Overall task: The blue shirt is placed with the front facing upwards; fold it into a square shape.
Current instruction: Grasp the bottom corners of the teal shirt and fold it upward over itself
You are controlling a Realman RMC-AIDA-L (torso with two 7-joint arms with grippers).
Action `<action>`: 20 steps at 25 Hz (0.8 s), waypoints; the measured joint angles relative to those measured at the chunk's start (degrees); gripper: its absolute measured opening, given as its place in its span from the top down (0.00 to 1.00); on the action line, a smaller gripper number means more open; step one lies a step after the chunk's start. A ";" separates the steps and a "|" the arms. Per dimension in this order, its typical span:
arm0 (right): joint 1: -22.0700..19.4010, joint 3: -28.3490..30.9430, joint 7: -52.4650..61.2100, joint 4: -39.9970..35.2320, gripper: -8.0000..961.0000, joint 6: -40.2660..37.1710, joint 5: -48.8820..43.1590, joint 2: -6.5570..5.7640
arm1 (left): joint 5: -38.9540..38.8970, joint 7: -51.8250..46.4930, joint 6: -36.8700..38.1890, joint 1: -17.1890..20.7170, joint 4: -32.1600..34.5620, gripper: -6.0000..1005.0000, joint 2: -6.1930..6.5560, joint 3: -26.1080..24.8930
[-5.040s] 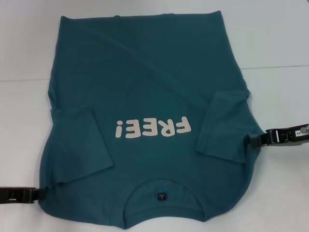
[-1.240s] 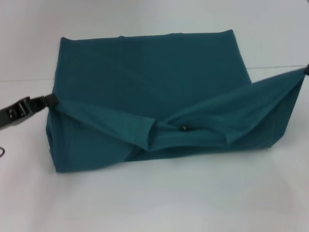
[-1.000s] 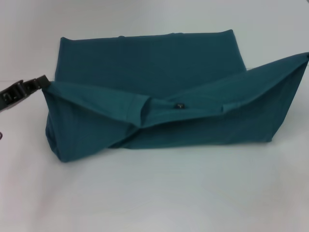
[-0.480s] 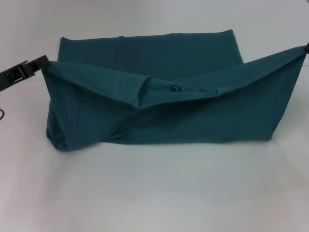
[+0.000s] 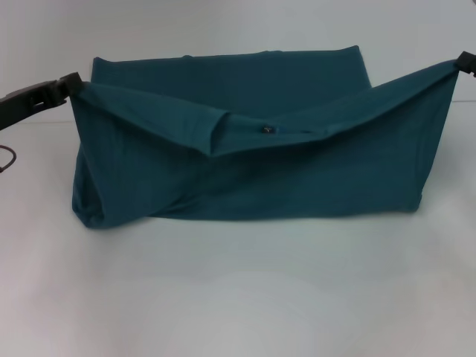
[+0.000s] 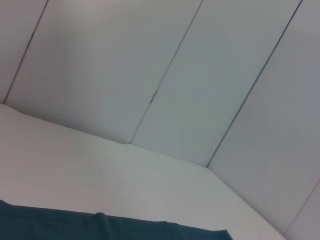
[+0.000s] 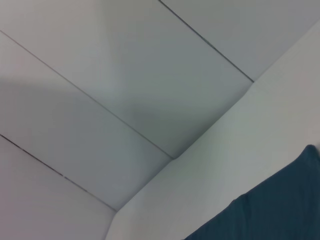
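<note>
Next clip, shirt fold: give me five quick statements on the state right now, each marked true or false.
1. The left pincer holds a corner of the blue shirt up off the table. True.
2. The right pincer is parked away from the cloth. False: it grips the other raised corner.
3. The white lettering faces the head camera. False: only plain teal shows.
4. The shirt's far part lies flat. True.
5. The raised edge sags in the middle. True.

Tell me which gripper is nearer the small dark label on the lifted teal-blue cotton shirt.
Left, narrowly. The left gripper pinches the shirt's left corner; the right gripper pinches the farther right corner. The label sits between.
</note>
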 joint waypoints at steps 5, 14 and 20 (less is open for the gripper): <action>1.20 -1.06 -0.02 0.06 0.97 3.26 0.00 0.29 | 0.04 1.63 -4.07 -1.30 -1.48 0.94 0.33 0.52; 3.06 -3.29 -0.85 0.09 0.97 7.78 0.01 0.58 | 0.02 6.16 -8.90 -4.24 -5.01 0.93 1.33 0.54; 4.06 -4.34 -0.96 0.36 0.97 9.84 0.00 0.80 | 0.02 8.62 -12.12 -5.89 -7.07 0.92 1.52 1.11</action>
